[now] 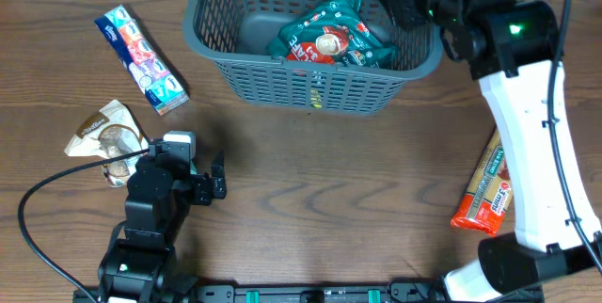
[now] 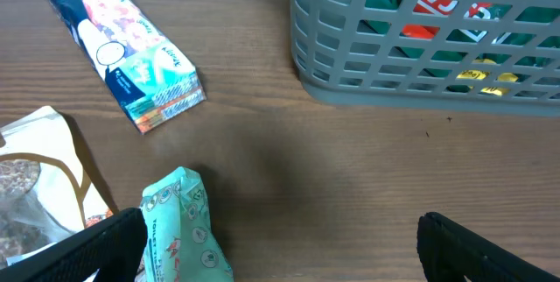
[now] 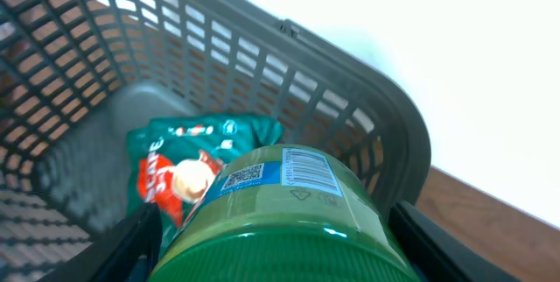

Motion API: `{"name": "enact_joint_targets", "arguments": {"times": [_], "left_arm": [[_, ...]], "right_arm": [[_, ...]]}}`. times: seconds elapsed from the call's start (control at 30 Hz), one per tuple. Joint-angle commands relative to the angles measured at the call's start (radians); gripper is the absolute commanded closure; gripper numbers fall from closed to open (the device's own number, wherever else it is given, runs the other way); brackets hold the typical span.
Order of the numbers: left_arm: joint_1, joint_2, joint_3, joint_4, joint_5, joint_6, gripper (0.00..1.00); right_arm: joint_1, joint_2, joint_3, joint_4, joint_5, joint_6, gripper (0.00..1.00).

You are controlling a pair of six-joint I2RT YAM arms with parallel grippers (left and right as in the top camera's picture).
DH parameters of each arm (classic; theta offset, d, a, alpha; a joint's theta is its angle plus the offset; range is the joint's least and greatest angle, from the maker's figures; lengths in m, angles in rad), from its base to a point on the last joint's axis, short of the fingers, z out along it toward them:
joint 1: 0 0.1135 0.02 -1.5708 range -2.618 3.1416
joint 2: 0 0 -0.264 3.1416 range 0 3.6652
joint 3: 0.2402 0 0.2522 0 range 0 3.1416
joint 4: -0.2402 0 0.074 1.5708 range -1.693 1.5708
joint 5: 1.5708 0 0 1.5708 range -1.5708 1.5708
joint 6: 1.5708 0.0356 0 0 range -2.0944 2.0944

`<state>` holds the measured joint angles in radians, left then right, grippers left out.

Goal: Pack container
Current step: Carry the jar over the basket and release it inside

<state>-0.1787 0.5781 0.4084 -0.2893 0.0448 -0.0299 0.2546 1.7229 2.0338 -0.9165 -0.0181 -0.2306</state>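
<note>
While the right gripper [image 3: 280, 234] pinches a green-lidded jar [image 3: 284, 190] between its two fingers, it hangs over the right end of the basket [image 1: 320, 85], at the upper right of the overhead frame. The basket, dark grey with slotted sides, stands at the top centre of the wooden table [image 1: 329, 176]. A green snack bag [image 1: 324, 35] lies on its bottom, to the right of a bare patch of floor.

At the lower left of the overhead frame the left gripper [image 2: 280, 234] is well above the table with its fingers spread wide and nothing between them. A mint packet [image 2: 182, 229] lies just beside its left finger. A cream pouch [image 1: 105, 136] sits close to that arm at the left edge. A tissue pack [image 1: 141, 58] lies slanted at the upper left, well apart from the basket. An orange bar [image 1: 484, 195] rests at the right, beside the white right arm.
</note>
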Motion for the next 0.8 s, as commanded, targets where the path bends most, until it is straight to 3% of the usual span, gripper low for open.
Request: {"name": "enact_joint_targets", "arguments": {"times": [0.0, 0.4, 0.77], "left_arm": [[0.000, 0.001, 0.022, -0.002, -0.011, -0.013, 0.01], [0.000, 0.001, 0.022, -0.002, -0.011, -0.013, 0.01], [0.000, 0.001, 0.022, -0.002, -0.011, -0.013, 0.01]], "right_arm": [[-0.011, 0.074, 0.016, 0.023, 0.044, -0.035, 0.99], [-0.010, 0.319, 0.016, 0.069, 0.045, -0.009, 0.99], [-0.068, 0.425, 0.016, 0.057, 0.044, 0.044, 0.99]]}}
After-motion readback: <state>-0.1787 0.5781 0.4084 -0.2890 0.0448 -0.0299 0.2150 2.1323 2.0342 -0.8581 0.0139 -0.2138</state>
